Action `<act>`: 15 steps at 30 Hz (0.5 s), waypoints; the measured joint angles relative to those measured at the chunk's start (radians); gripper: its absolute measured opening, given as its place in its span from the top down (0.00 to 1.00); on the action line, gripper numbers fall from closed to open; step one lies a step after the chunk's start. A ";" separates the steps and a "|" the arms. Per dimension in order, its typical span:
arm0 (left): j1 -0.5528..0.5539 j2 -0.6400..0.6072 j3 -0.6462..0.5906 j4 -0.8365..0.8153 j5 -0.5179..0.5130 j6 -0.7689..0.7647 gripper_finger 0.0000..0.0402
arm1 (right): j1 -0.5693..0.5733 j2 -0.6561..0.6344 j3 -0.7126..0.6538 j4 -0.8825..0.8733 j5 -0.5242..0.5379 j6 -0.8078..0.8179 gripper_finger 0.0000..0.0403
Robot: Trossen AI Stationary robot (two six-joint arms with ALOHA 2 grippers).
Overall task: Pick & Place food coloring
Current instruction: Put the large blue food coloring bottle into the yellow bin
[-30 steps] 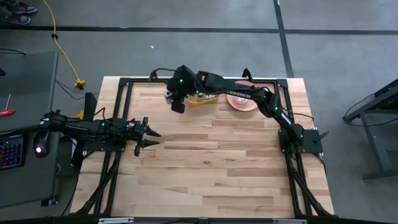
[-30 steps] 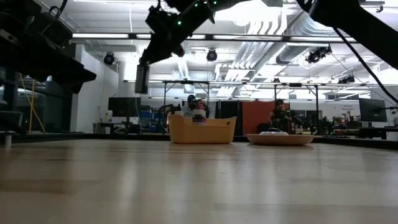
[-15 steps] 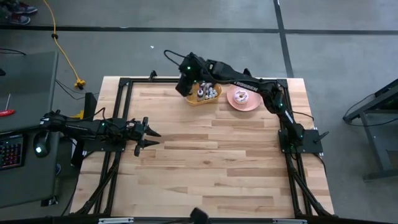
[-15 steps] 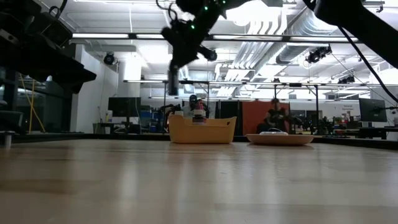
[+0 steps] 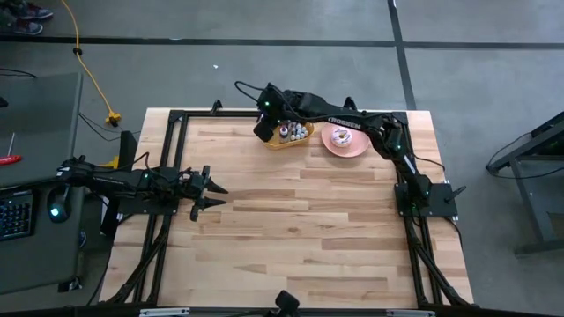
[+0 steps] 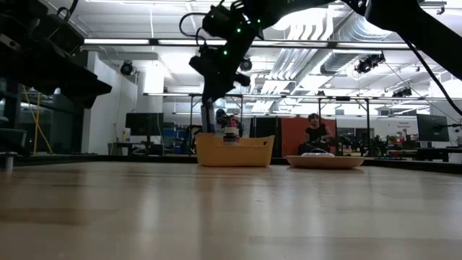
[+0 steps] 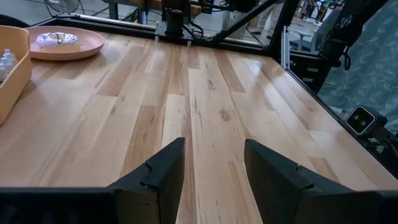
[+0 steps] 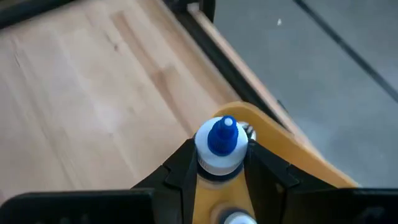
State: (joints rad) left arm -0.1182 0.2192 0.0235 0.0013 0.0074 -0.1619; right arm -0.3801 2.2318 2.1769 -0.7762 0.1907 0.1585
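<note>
- Right end effector [image 8: 219, 163] grips a blue-capped food coloring bottle [image 8: 221, 149] between its fingers, directly above the yellow basket [image 8: 292, 155].
- Bottle looks light, rigid, slick; hold at shoulder below cap.
- Left end effector [image 7: 211, 171] idle, parted, empty.

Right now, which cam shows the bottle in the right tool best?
Right wrist view: the blue-tipped bottle is in plain sight, gripped by the right tool above the yellow basket. The high view hides it under the arm. The low view shows only the tool above the basket. The left wrist view misses it.
</note>
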 joint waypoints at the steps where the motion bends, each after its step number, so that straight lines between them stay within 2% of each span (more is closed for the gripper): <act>1: 0.000 0.000 0.000 0.000 0.000 0.000 0.59 | 0.000 0.000 -0.012 0.005 -0.003 0.002 0.75; 15: 0.000 0.000 0.000 0.000 0.000 0.000 0.59 | 0.000 0.002 -0.172 0.123 -0.007 0.042 0.75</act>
State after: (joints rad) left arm -0.1183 0.2192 0.0231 0.0013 0.0074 -0.1618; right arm -0.3801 2.2333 2.0052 -0.6537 0.1837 0.2008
